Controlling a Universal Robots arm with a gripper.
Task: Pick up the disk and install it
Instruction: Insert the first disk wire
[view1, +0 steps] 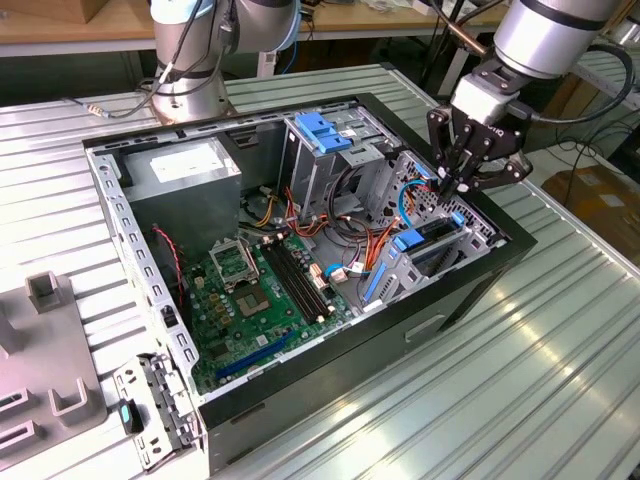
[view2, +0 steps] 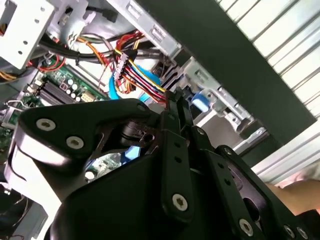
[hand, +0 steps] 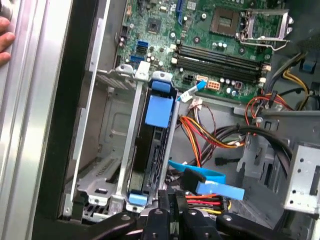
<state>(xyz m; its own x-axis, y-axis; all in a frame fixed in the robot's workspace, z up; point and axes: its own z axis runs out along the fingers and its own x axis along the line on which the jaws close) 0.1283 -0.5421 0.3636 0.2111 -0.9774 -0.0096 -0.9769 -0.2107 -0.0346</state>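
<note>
The computer case lies open on the surface. Inside, the motherboard sits toward the exterior view's left, the power supply behind it, the drive cage beside that, and the disk in a bay at the exterior view's right, under the gripper.

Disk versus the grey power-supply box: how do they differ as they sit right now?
The disk is dark and slim, set on edge in a bay at the exterior view's right; the power-supply box is grey, far bulkier, lying flat at the left. The disk has blue plastic parts; the box a white sticker. The claw hangs over the disk, away from the box. Both sit inside the open case.
</note>
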